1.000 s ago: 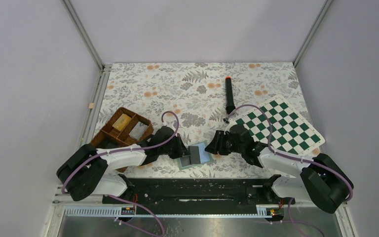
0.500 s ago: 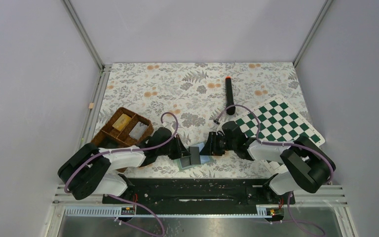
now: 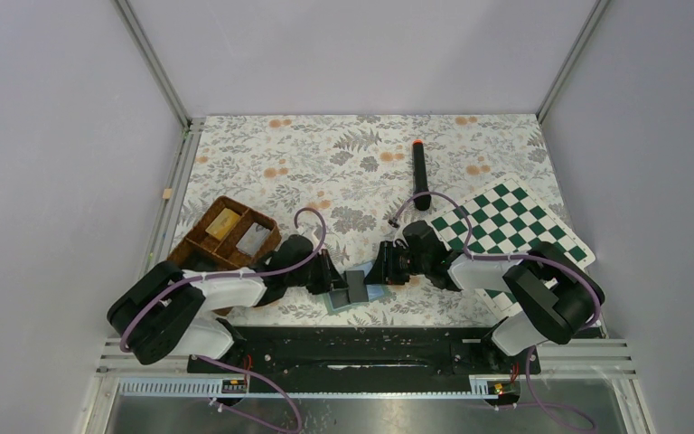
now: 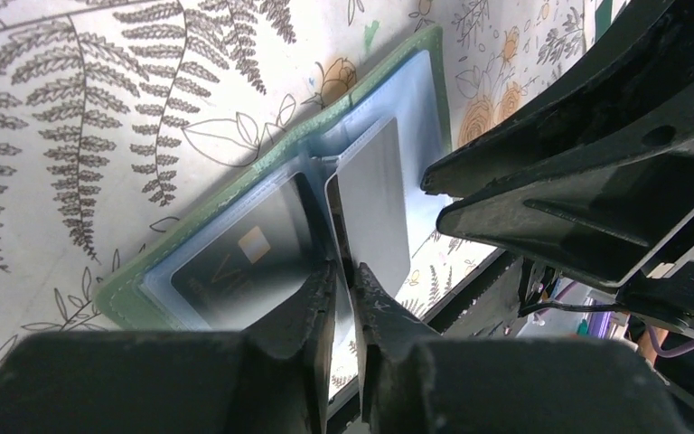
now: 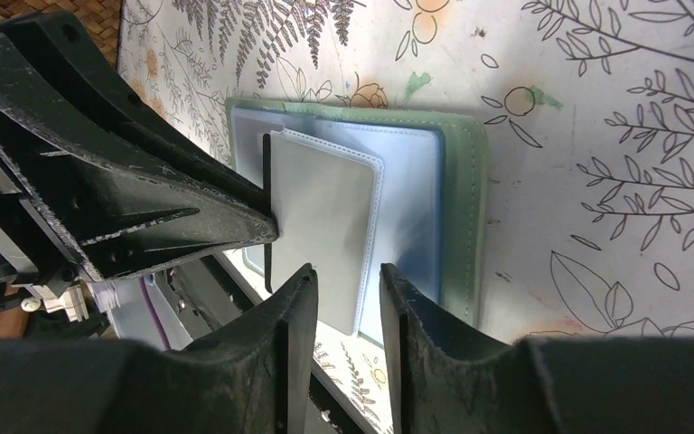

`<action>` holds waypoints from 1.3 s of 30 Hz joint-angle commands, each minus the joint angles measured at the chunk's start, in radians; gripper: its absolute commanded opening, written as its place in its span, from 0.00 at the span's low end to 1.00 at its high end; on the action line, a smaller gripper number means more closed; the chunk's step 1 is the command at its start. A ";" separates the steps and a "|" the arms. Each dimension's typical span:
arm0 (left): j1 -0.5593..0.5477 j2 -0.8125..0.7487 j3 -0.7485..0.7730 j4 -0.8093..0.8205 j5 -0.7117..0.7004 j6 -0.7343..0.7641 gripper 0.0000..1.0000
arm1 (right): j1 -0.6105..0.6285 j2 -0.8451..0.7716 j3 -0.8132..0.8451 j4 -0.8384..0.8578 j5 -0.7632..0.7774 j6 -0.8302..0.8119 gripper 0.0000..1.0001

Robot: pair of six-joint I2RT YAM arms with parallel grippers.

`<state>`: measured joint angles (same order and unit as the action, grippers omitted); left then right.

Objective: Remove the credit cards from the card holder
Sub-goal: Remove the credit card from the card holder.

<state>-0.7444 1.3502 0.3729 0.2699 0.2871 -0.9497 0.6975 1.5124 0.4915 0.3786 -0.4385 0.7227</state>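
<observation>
Closest to me, just beyond the arm bases, the card holder (image 3: 358, 295) lies open and flat on the floral table (image 3: 325, 154), and both wrists meet over it. My left gripper (image 4: 348, 282) is almost closed, with the raised edge of the pale card (image 5: 321, 226) and its clear sleeve running into the narrow gap. I cannot tell whether the pads actually press it. My right gripper (image 5: 339, 291) stands partly open and holds nothing, its fingers either side of that sleeve's free end.

To do this step well, I would keep the sleeve steady by its stitched free edge with the right fingers and bring the left fingers squarely onto the card's bare edge at the spine, not the plastic. Then I would draw it straight out of the sleeve — any twist will likely lift the whole wallet.

My count is one holder. Two cards show in it, the pale one and a dark card (image 4: 244, 262) in the left pocket, and more may hide beneath.

Further out there is one wicker tray (image 3: 201, 250) with one tan block (image 3: 224, 221) and a greyish flat piece I cannot identify. There is also one chessboard (image 3: 524, 226), and farthest away one black stick (image 3: 420, 176) with a red tip.
</observation>
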 commanded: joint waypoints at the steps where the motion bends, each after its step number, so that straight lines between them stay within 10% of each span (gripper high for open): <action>1: 0.005 -0.039 -0.015 0.040 0.013 0.015 0.13 | -0.004 0.011 0.021 0.021 0.004 -0.013 0.38; 14: 0.014 -0.022 -0.058 0.147 0.038 -0.009 0.00 | -0.005 0.028 0.007 0.048 0.012 0.004 0.36; 26: 0.012 -0.021 -0.119 0.271 -0.017 -0.078 0.37 | -0.004 0.043 -0.009 0.070 0.023 0.016 0.34; 39: -0.007 0.073 -0.106 0.373 -0.006 -0.091 0.25 | -0.005 0.049 -0.027 0.092 0.026 0.034 0.34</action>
<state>-0.7422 1.3911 0.2661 0.5453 0.2848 -1.0328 0.6975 1.5532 0.4763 0.4591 -0.4309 0.7551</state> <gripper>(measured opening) 0.263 0.339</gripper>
